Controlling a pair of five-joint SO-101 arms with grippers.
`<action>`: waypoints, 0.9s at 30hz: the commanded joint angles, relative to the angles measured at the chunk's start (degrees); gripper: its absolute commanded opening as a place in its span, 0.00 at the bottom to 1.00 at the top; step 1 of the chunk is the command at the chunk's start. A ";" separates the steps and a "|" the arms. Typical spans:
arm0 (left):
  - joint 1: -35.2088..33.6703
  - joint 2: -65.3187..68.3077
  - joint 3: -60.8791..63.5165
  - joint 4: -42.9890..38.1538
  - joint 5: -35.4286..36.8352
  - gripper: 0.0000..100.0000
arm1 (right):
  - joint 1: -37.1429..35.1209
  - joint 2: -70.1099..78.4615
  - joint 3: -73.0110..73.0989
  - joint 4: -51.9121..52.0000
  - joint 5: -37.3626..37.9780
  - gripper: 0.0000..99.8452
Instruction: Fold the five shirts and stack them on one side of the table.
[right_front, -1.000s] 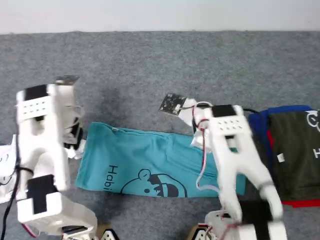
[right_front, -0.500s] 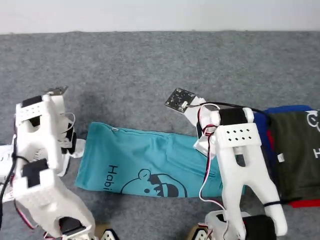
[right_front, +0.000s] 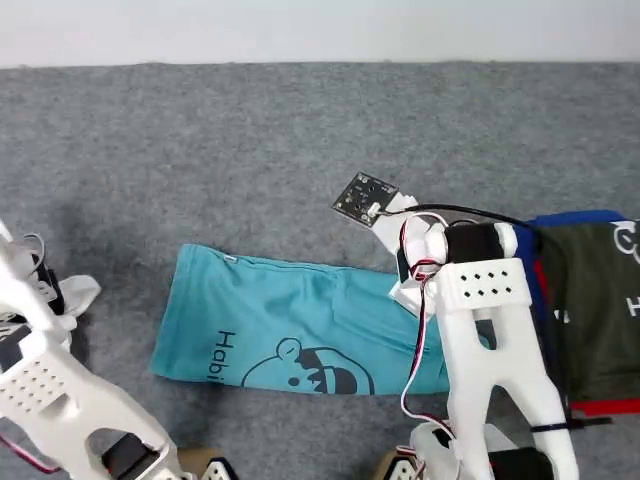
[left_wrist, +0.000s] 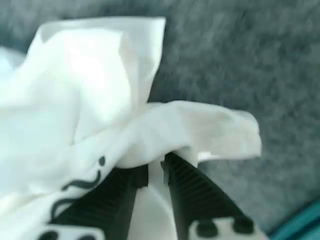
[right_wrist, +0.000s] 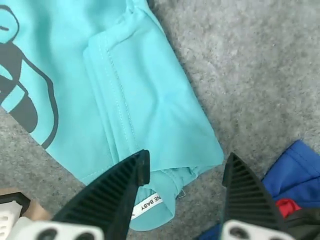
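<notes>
Left arm: has swung away from the teal shirt (right_front: 290, 315) toward the surface (right_front: 300, 140) edge since a second ago.
Left pincer (left_wrist: 155, 172): clenched on the crumpled white shirt (left_wrist: 90, 85).
Right pincer (right_wrist: 187, 165): released, poised over the teal shirt's labelled end; the shirt is a flat folded strip with dark print.
Folded stack (right_front: 590, 310): just beside the Right pincer.
</notes>
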 joint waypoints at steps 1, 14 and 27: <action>4.66 -2.81 -7.52 10.90 0.26 0.07 | 0.22 -2.15 -0.18 0.13 -0.53 0.25; 25.14 -20.13 12.26 11.60 0.53 0.12 | 0.31 -2.24 0.18 0.40 -0.62 0.25; 28.75 -8.26 16.92 4.84 -4.40 0.12 | 0.13 -4.97 3.16 0.13 -1.67 0.25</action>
